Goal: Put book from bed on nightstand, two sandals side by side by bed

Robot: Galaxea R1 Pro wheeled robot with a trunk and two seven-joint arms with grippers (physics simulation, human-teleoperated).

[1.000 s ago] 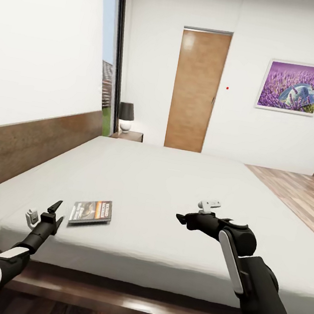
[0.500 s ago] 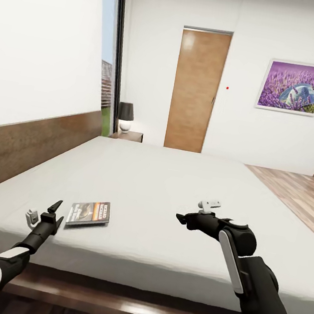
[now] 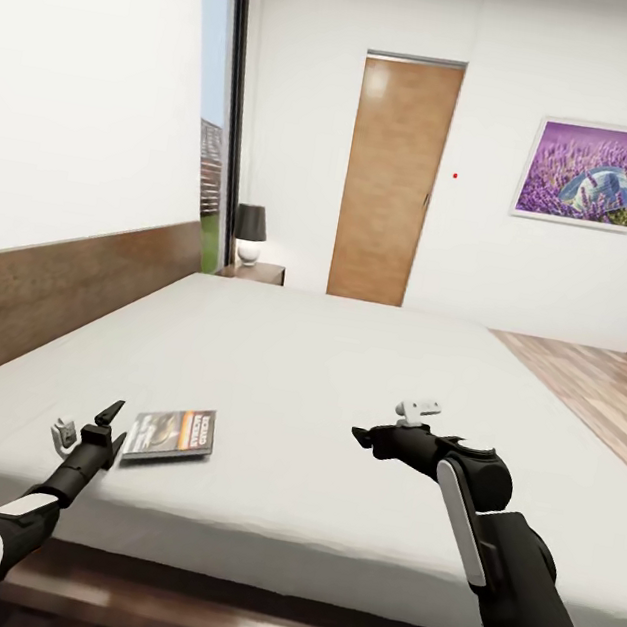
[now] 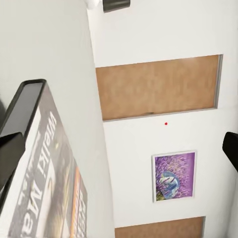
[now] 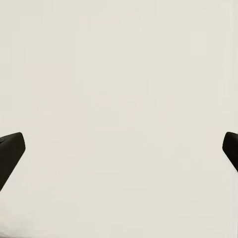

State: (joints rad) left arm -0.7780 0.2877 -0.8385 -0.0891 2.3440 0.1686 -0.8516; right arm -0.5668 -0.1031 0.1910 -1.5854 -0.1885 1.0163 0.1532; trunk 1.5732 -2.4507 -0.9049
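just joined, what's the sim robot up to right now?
It faces the bed, going for the book lying flat near the mattress's near edge. The left gripper is open right beside the book, not yet gripping it. The right gripper hovers open over bare mattress. A nightstand with a lamp stands at the far corner.

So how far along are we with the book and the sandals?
Nothing looks done. The book lies on the bed, near its edge. The left gripper is open right beside it, not gripping; the right gripper hovers open. The nightstand awaits. Sandals remain.
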